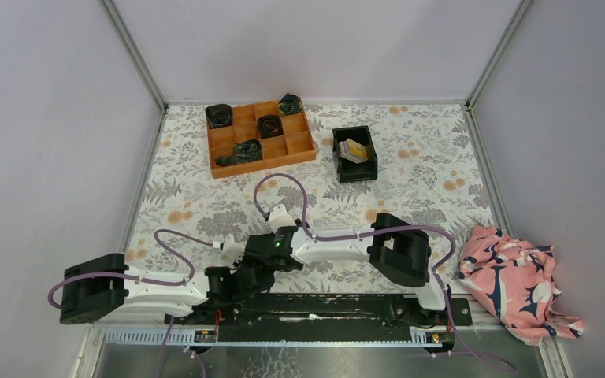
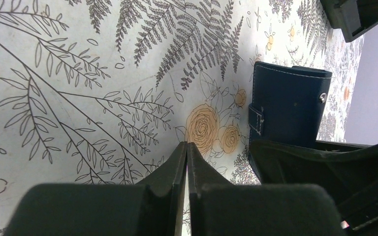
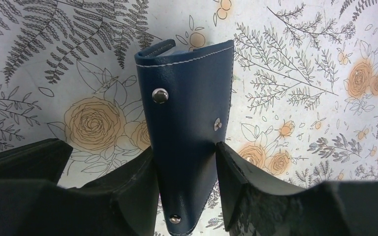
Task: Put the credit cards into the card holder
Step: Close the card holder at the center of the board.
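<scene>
A table [image 1: 410,157] with a cloth of grey ferns and orange roses is sitting between plain grey walls [image 1: 47,118]. At the far side an orange tray [image 1: 268,163] is holding some dark things in its little boxes. Just beside it on the right, a black bin [image 1: 356,175] is holding the credit cards [image 1: 352,150], one yellow and one grey. A pink cloth [image 1: 516,279] is lying bunched up at the right edge.

The right gripper [image 3: 186,150] is pinching the card holder [image 3: 189,93]. Its two black fingers [image 3: 138,182] are pressing on the two sides of the dark blue wallet, with the snaps facing the camera. A bit of lighter blue is peeking out at the far end. I cannot tell if the wallet is touching the cloth.

The left gripper [image 2: 187,147] is squeezed closed with nothing in it, its tips meeting over a rose. It is sitting just beside the wallet.

Both pincers are working near the front edge, in the middle. Lots of bare cloth is lying between them and the tray and bin, which are well apart from the wallet.
</scene>
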